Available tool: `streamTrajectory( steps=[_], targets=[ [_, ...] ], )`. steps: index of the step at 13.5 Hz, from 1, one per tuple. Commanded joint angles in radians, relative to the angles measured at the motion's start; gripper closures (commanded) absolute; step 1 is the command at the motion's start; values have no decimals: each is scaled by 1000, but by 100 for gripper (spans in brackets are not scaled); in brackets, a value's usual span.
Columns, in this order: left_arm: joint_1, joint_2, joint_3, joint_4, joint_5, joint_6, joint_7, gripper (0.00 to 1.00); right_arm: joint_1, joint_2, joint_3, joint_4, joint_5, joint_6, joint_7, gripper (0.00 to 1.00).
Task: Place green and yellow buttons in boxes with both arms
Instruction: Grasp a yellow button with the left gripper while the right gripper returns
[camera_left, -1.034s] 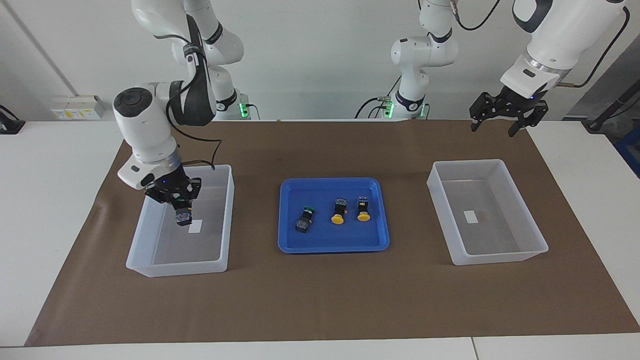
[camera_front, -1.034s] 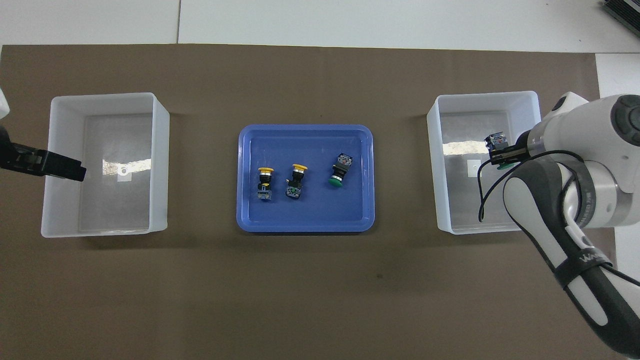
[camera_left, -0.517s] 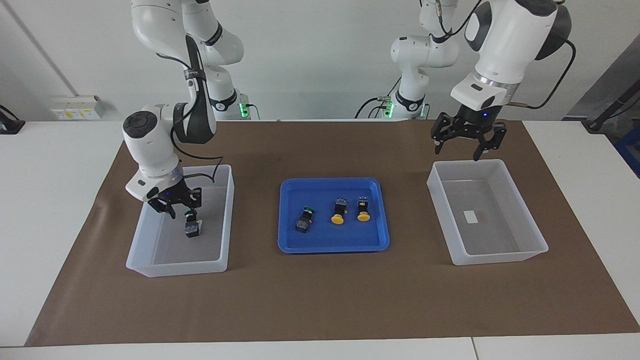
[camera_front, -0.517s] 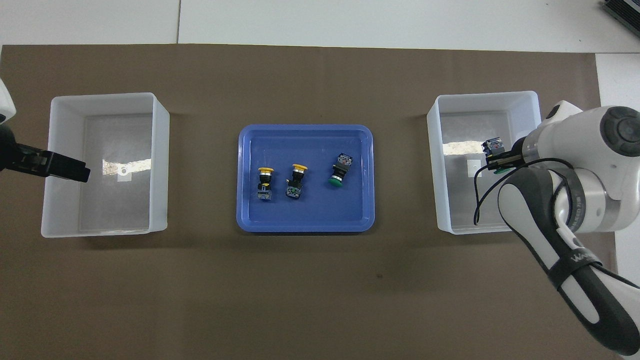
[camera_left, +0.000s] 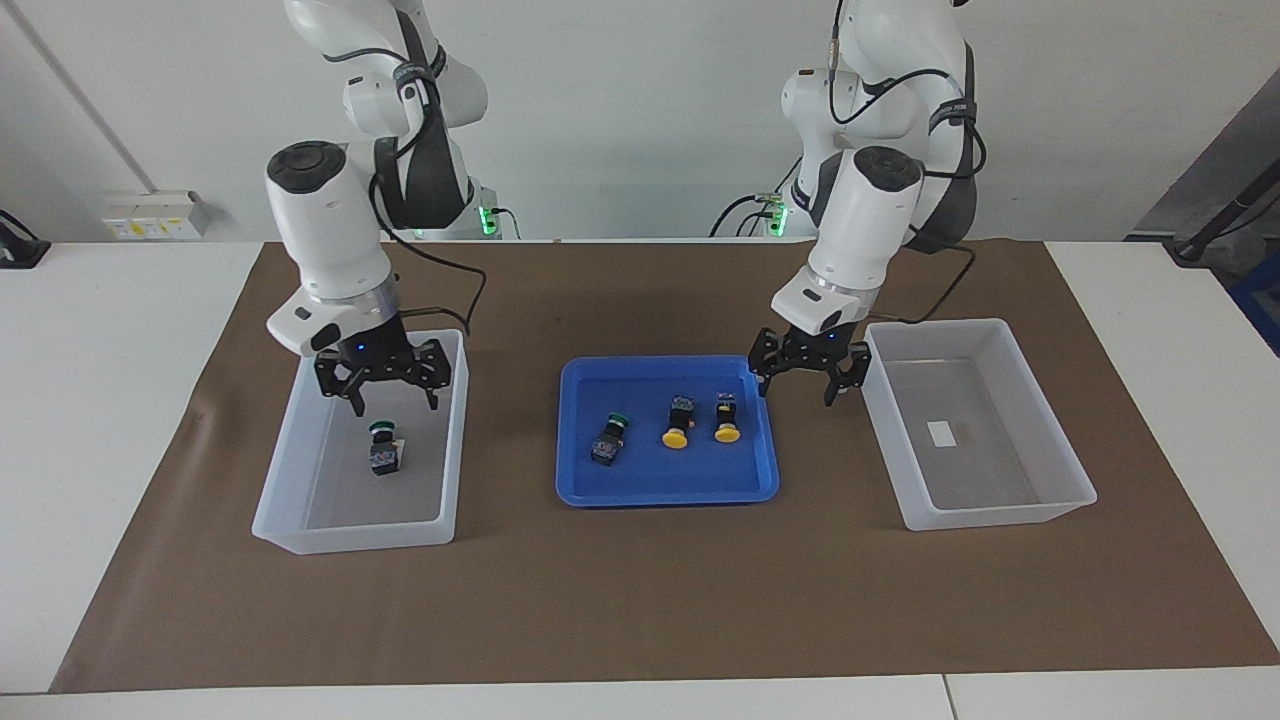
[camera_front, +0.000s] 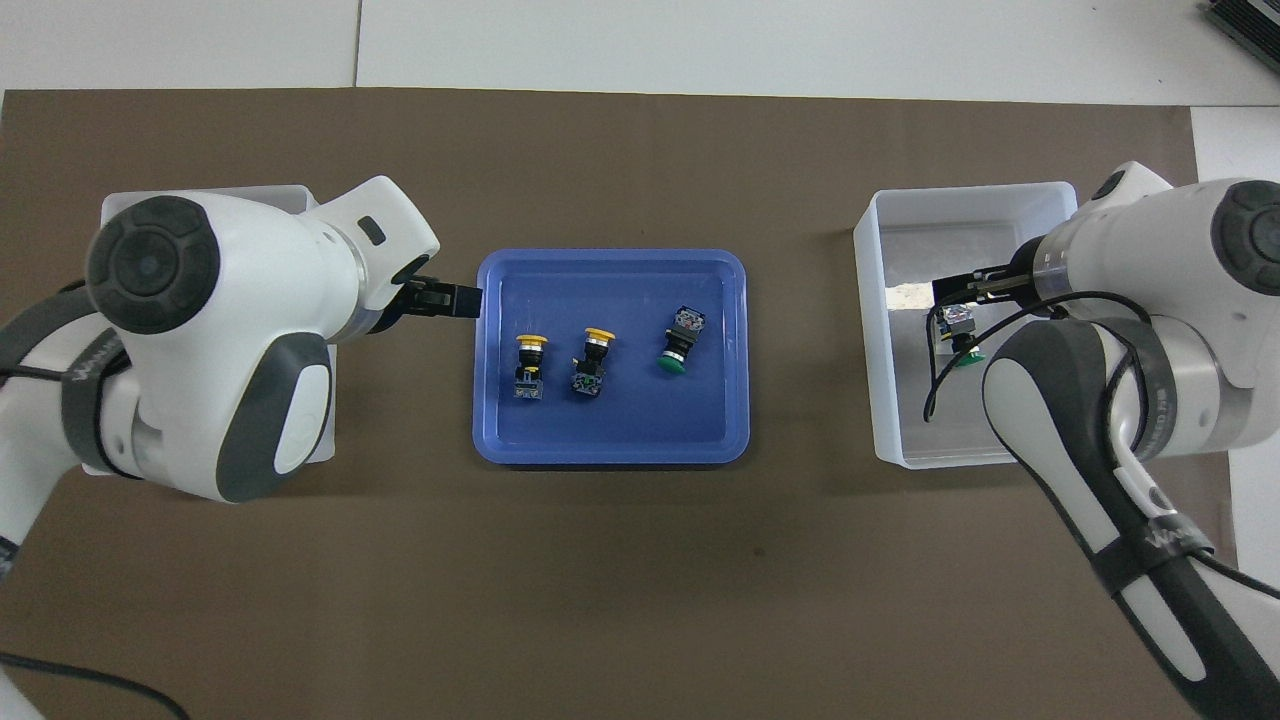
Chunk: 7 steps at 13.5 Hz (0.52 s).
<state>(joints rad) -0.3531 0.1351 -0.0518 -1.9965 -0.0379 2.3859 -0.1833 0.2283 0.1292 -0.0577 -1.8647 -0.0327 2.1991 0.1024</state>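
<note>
One green button (camera_left: 384, 448) lies in the box (camera_left: 300, 505) at the right arm's end; it also shows in the overhead view (camera_front: 962, 336). My right gripper (camera_left: 393, 400) hangs open and empty above it. A second green button (camera_left: 608, 440) and two yellow buttons (camera_left: 677, 420) (camera_left: 727, 418) lie in the blue tray (camera_left: 667, 485). My left gripper (camera_left: 797, 393) is open and empty over the tray's rim at the side toward the other box (camera_left: 975, 515), which holds only its sticker.
The tray sits mid-table between the two boxes on a brown mat (camera_left: 640, 600). In the overhead view the left arm covers most of its box (camera_front: 285, 192), and the tray (camera_front: 610, 440) shows in full.
My right gripper let go of the green button into its box and rose. My left arm swung in from past its box to the tray's edge and came lower.
</note>
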Motion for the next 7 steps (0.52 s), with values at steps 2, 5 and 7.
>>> streamTrajectory(
  steps=[2, 5, 7],
  targets=[
    [-95, 53, 17, -54, -10, 119, -111, 0, 106, 68, 1, 7, 23, 63, 179, 0],
    [-109, 96, 17, -73, -10, 136, -134, 0, 225, 157, -1, 4, 23, 166, 287, 0],
    [-122, 121, 17, -81, -10, 139, -137, 0, 236, 181, 1, -5, 23, 217, 289, 0]
  ],
)
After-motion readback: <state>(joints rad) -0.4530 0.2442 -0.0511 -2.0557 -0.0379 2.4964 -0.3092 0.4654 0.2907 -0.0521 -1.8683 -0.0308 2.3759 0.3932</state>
